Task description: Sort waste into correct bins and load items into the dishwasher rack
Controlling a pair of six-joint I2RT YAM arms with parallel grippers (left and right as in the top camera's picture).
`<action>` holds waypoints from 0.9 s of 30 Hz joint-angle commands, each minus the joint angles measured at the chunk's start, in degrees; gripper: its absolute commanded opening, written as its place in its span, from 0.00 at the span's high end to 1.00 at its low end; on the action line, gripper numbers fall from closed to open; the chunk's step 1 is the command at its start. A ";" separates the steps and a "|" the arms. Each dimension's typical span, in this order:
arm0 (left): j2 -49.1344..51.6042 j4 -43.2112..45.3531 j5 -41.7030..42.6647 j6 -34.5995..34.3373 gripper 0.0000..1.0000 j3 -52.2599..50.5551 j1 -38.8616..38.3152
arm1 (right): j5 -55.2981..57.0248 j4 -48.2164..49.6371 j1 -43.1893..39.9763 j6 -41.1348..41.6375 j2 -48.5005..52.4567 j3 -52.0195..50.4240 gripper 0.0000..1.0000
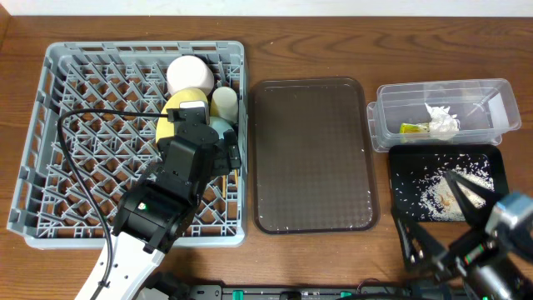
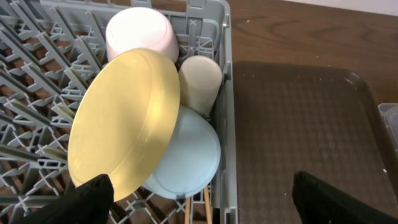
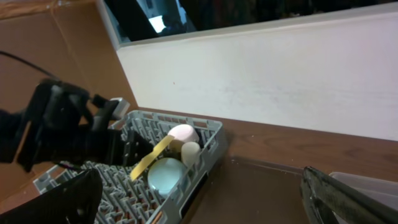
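Note:
The grey dishwasher rack (image 1: 50,125) holds the yellow plate (image 2: 124,124) on edge, the light-blue bowl (image 2: 186,162), the white cup (image 2: 142,31), the cream cup (image 2: 200,84) and the chopsticks (image 2: 198,210), all by its right wall. My left gripper (image 2: 205,194) is open and empty just above them. The clear tub (image 1: 500,96) holds the green-and-orange wrapper (image 1: 410,128) and the white napkin (image 1: 442,121). The black tray (image 1: 491,158) holds rice scraps (image 1: 437,193). My right gripper (image 1: 437,221) is open and empty over the black tray's near edge.
The brown serving tray (image 1: 312,154) lies between the rack and the bins, with a few crumbs at its near edge. A black cable (image 1: 71,133) loops over the rack's left part. A white wall (image 3: 280,81) runs behind the table.

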 commanded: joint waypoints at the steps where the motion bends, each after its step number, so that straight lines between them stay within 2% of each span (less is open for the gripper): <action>1: 0.24 0.04 -0.94 0.52 0.07 1.20 0.15 | -0.04 -1.77 0.68 -0.31 -2.60 -0.22 0.01; 11: 0.24 0.04 -0.94 0.52 0.07 1.20 0.15 | 2.71 -14.97 0.61 -2.01 -7.96 -0.28 0.01; 18: 0.24 0.04 -0.94 0.52 0.07 1.20 0.15 | 11.61 -15.39 0.61 -2.32 -12.90 -2.23 0.01; 22: 0.24 0.04 -0.94 0.52 0.07 1.20 0.15 | 12.92 -11.43 0.42 -2.36 -15.93 -6.05 0.01; 27: 0.24 0.04 -0.94 0.55 0.07 1.20 0.15 | 12.87 1.18 0.42 -3.26 -21.62 -15.06 0.01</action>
